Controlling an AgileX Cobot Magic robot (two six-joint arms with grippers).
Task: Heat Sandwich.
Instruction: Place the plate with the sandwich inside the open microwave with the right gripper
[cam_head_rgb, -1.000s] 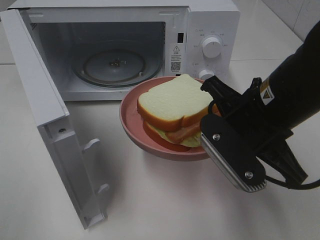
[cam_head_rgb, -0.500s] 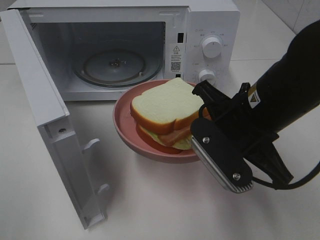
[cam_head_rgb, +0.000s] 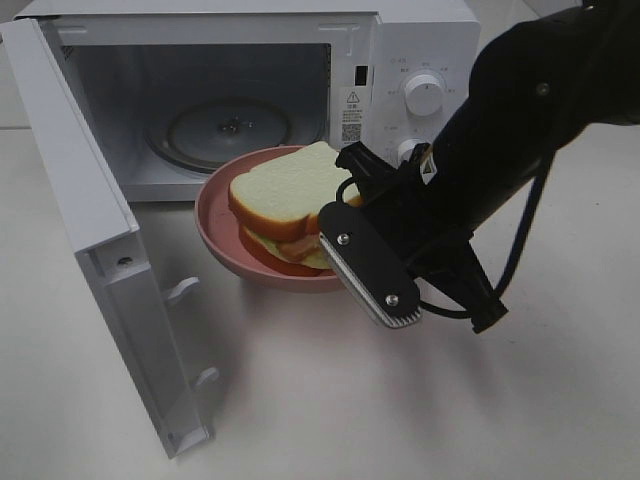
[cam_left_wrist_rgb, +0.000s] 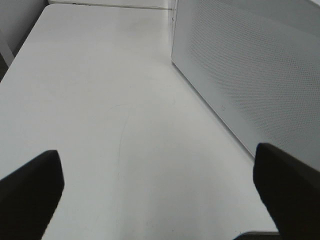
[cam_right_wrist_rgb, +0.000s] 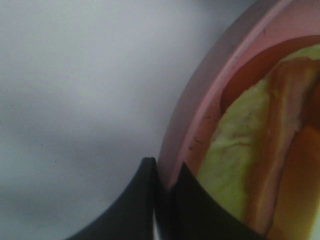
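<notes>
The sandwich (cam_head_rgb: 285, 190), white bread with tan crust and pinkish and pale green filling, lies on a round pink plate (cam_head_rgb: 215, 225). My right gripper (cam_head_rgb: 338, 218) is shut on the plate's near right rim and holds it just in front of the open microwave (cam_head_rgb: 420, 40) cavity, near the glass turntable (cam_head_rgb: 230, 125). The right wrist view shows the fingertips (cam_right_wrist_rgb: 150, 195) pinching the plate rim (cam_right_wrist_rgb: 200, 115), with the sandwich filling (cam_right_wrist_rgb: 250, 150) beside them. My left gripper (cam_left_wrist_rgb: 159, 187) is open and empty over bare table.
The microwave door (cam_head_rgb: 80, 230) stands wide open at the left, reaching toward the table's front. The control knobs (cam_head_rgb: 425, 92) are just behind my right arm. The left wrist view shows the microwave's perforated side wall (cam_left_wrist_rgb: 250, 65) to one side.
My right gripper has carried the plate and sandwich left and back, toward the microwave opening. The arm now covers the lower knob.
</notes>
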